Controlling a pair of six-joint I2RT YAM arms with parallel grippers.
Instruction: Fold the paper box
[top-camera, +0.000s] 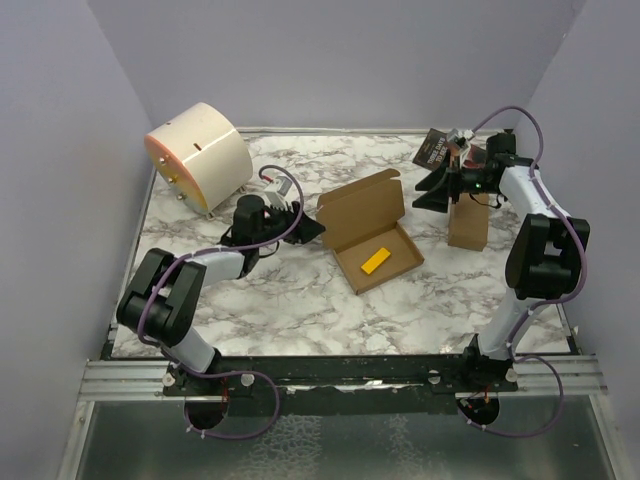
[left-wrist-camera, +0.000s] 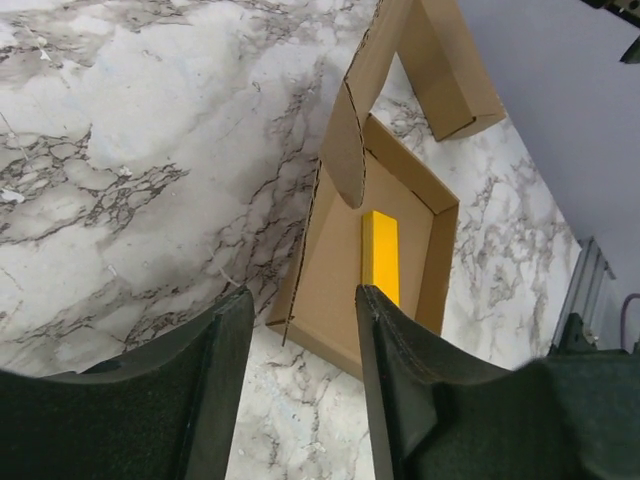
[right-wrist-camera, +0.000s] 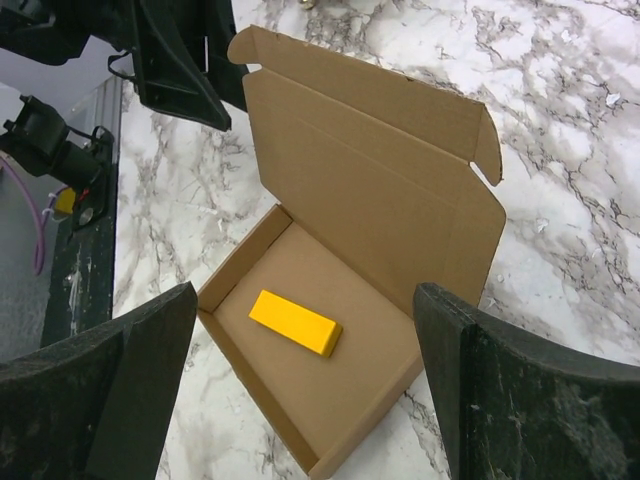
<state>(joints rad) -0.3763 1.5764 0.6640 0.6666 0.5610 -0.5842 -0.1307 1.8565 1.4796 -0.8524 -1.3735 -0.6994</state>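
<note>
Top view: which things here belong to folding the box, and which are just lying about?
Job:
paper box, lid raised
yellow block lying in its tray

Lying about:
cream drum, back left
narrow cardboard box, standing at right
dark booklet, back right

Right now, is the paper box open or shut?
Open. The paper box has its lid standing raised behind the tray, and the yellow block lies uncovered inside.
</note>
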